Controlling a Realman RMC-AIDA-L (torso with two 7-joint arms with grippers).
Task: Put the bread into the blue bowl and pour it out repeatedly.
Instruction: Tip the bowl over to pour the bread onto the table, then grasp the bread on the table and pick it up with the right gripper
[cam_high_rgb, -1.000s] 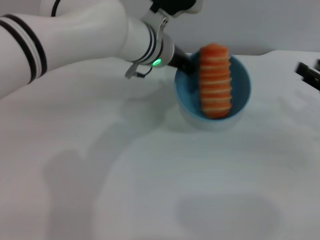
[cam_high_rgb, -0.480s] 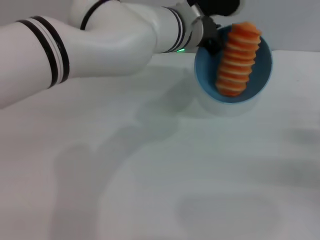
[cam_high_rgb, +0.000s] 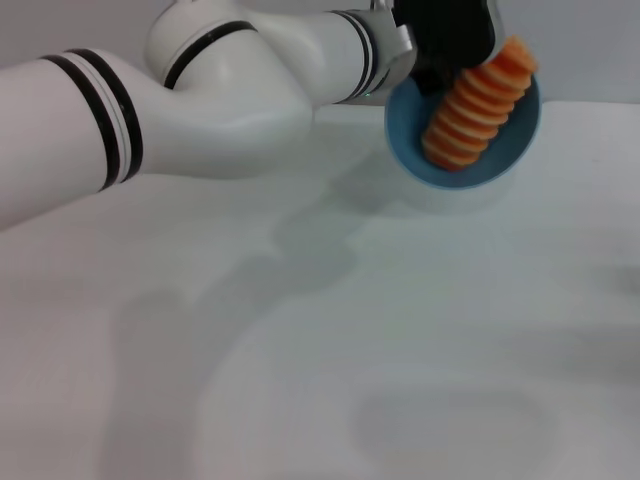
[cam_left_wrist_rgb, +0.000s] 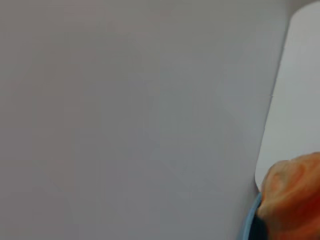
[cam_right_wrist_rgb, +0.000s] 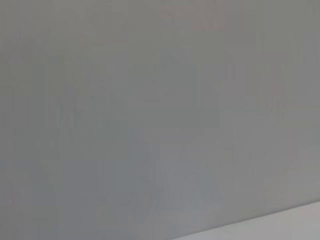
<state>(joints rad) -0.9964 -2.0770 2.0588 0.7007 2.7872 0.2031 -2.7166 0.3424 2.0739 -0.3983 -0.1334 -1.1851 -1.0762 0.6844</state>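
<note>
Blue bowl lifted off the white surface at the 1 o'clock corner of the head view, tipped steeply toward the camera, left claw clamped on its rim at 10 o'clock. Bread lying slantwise inside, upper end poking past the rim. Risk here: tilting quicker and launching the loaf off the surface's edge. Compared with half a second back: steeper tip, bread leaning further. Right claw nowhere visible.

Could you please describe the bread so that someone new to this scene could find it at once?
Follow the white left arm to the left gripper at the table's far side, where it holds the tilted blue bowl. The bread lies inside: orange-brown, with pale crosswise ridges.
</note>
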